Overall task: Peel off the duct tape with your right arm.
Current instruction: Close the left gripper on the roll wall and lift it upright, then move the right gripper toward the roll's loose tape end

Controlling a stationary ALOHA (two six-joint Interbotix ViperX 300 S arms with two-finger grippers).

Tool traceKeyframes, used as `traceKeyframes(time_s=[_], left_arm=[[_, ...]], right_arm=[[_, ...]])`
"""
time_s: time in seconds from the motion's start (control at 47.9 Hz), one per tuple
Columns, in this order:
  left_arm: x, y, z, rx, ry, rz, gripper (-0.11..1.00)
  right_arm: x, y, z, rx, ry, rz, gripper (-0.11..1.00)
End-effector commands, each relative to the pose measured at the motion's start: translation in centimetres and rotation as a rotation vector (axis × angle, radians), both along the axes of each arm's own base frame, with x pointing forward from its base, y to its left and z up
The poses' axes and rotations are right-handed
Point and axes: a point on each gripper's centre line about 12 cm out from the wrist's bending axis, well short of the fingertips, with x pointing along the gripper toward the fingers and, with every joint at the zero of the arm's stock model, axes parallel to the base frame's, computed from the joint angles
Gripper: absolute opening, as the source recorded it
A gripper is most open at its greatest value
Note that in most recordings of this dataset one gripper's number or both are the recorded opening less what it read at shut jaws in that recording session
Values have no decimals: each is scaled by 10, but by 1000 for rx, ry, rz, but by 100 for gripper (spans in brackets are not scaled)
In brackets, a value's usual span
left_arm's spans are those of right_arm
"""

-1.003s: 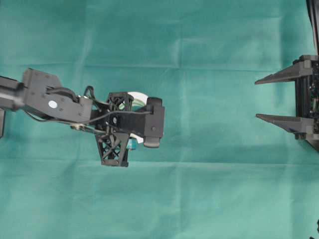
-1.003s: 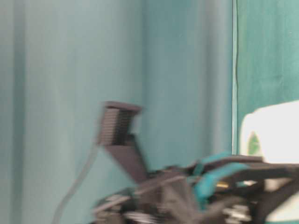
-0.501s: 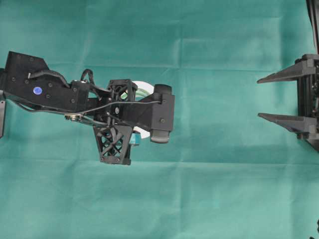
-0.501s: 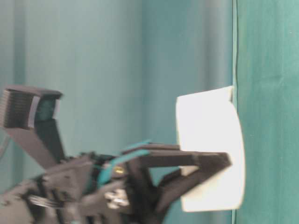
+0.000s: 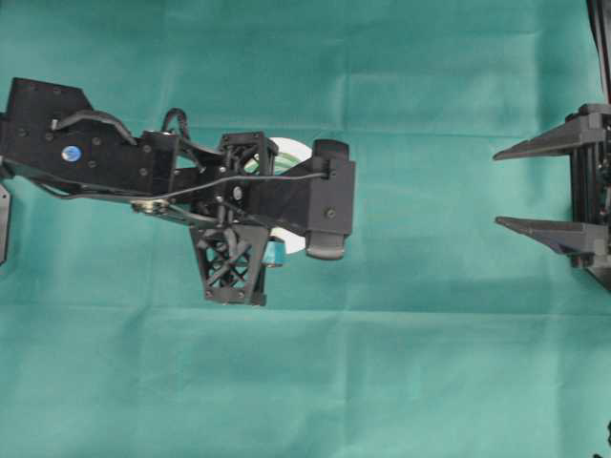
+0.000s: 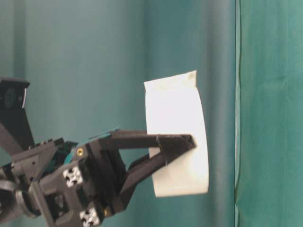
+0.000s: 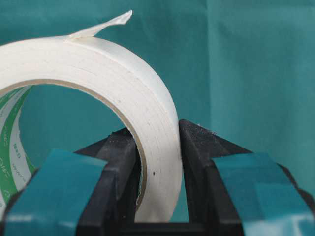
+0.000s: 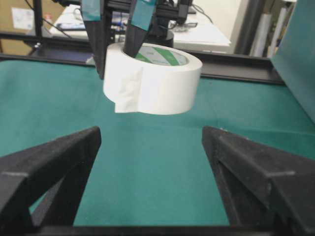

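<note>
Right wrist view: duct tape (image 8: pixel 155 78) is held up off the green surface (image 8: pixel 147 167), roll axis roughly vertical, ahead of and facing the right claw (image 8: pixel 150 187). Left claw (image 7: pixel 157 147) is clamped on the roll wall, one finger inside the core and one outside, jaws narrowed to the wall thickness. Right claw is wide open, holding nothing, well apart from the roll in the overhead view (image 5: pixel 549 186).

Handling, my read:
- Roll looks light and stiff; the wall shows no squash under the pinch.
- Outer face is smooth, likely slippery for hard pointed fingers. No point grabbing the roll body.
- Loose tab (image 8: pixel 127 98) is the place to grip: thin, floppy, sticking off the outer wrap on the side facing the right claw. In the left wrist view its tip curls away from the roll (image 7: pixel 106 25).
- Tab is short, so the fingers need to close on it near the free edge, pinching flat across both faces.
- Adhesive underside may stick to a finger.
- Peel force will tug on the left claw's pinch; roll could rotate or slip.
</note>
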Motion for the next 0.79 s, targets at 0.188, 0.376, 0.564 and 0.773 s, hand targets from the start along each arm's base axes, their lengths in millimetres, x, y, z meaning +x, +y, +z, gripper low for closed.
traceKeyframes(time_s=[0.188,0.376,0.564,0.773], left_arm=[[11,4,20,3,-62,6,20],[13,6,19,4,-65,9,20],[15,7,21,4,-83,11,20],[16,10,20,4,-92,19,20]], right_arm=[[15,0,8,19,11,-1,71],[31,0,2,25,58,1,71],[52,1,1,33,92,5,71],[79,2,-4,33,133,9,71]])
